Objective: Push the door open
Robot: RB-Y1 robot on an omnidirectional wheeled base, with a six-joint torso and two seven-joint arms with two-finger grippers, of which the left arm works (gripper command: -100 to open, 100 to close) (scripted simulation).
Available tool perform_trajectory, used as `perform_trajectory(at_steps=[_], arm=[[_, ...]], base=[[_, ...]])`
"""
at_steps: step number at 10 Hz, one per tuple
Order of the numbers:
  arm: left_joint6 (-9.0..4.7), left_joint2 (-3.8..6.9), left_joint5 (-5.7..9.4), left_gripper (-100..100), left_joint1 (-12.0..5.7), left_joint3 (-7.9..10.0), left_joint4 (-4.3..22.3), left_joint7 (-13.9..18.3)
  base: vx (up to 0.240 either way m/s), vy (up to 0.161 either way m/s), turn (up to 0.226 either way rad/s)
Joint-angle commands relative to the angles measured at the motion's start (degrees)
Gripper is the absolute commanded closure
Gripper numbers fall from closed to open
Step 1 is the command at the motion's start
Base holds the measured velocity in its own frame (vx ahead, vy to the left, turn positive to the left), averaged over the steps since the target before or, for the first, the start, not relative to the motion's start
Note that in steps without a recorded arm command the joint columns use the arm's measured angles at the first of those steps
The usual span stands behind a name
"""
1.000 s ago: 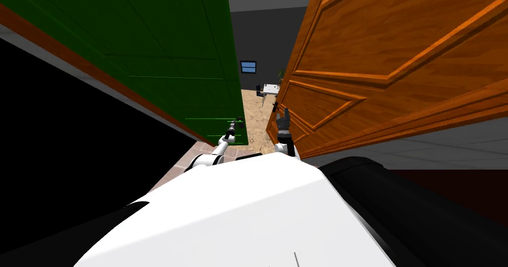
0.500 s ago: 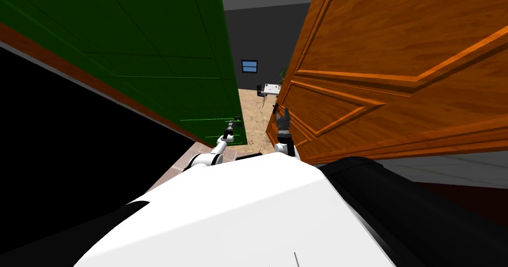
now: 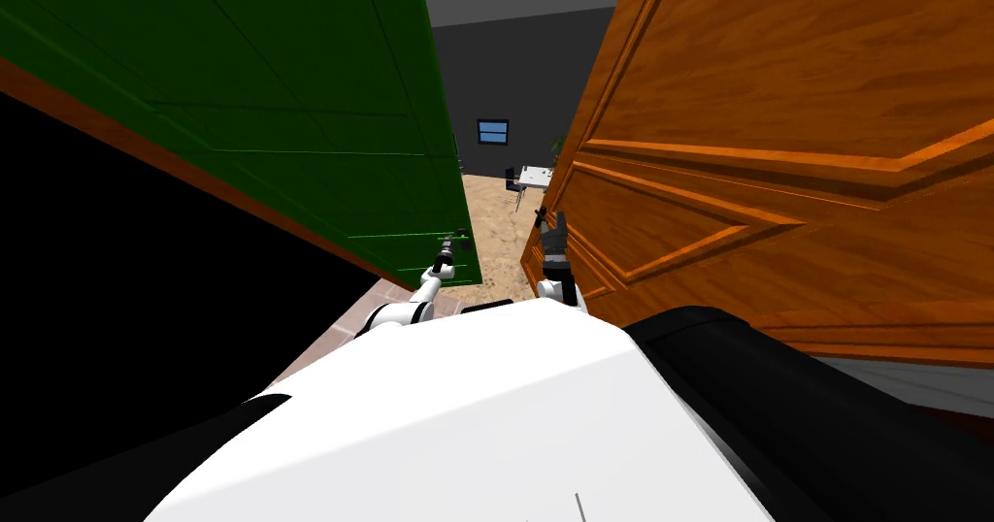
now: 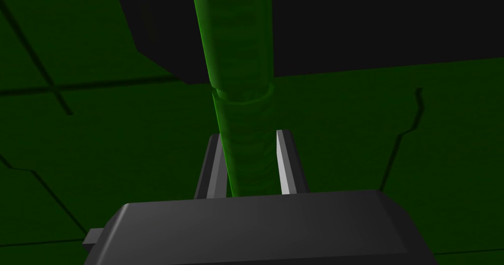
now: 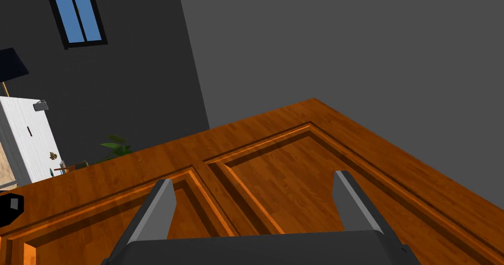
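Door in green (image 3: 291, 109) stands on my left, angled open so that a gap shows a tan floor (image 3: 497, 240) and a dark-walled room beyond. Its rod-like green handle (image 4: 236, 119) runs between the fingers of the left gripper (image 4: 248, 134), which are clamped against its two sides. That grip seems meant to give the arm a firm hold for swinging the panel. An orange wooden door (image 3: 777, 109) on the right is angled open too. The right gripper (image 5: 253, 177) hangs close to its panelled face, fingers spread apart with nothing between them, probably free to brace or push flat; I cannot tell whether it touches. A white table (image 3: 532, 173) and a small blue window (image 3: 492, 132) lie far off through the gap. Judging by that gap, the push is well along.
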Motion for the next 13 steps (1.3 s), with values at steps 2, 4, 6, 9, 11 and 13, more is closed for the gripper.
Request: perform_trajectory(at_steps=[2,4,6,9,11,13], arm=[[0.23,1.19,0.66,100,0.24,1.91,-0.9,-0.6],[0.24,1.40,0.91,100,0.32,2.58,-0.8,-0.8],[0.26,1.75,1.36,100,0.47,3.78,-0.8,-1.2],[0.28,2.08,1.82,100,0.62,5.04,-0.8,-1.6],[0.17,2.31,1.89,100,0.81,5.21,-0.3,-1.6],[-0.44,2.25,2.59,100,0.22,7.55,0.1,-4.0]], base=[[0.156,-0.152,0.068],[0.132,-0.115,0.072],[0.143,-0.124,0.059],[0.141,-0.160,0.075],[0.114,-0.065,0.040],[0.152,-0.001,0.055]])
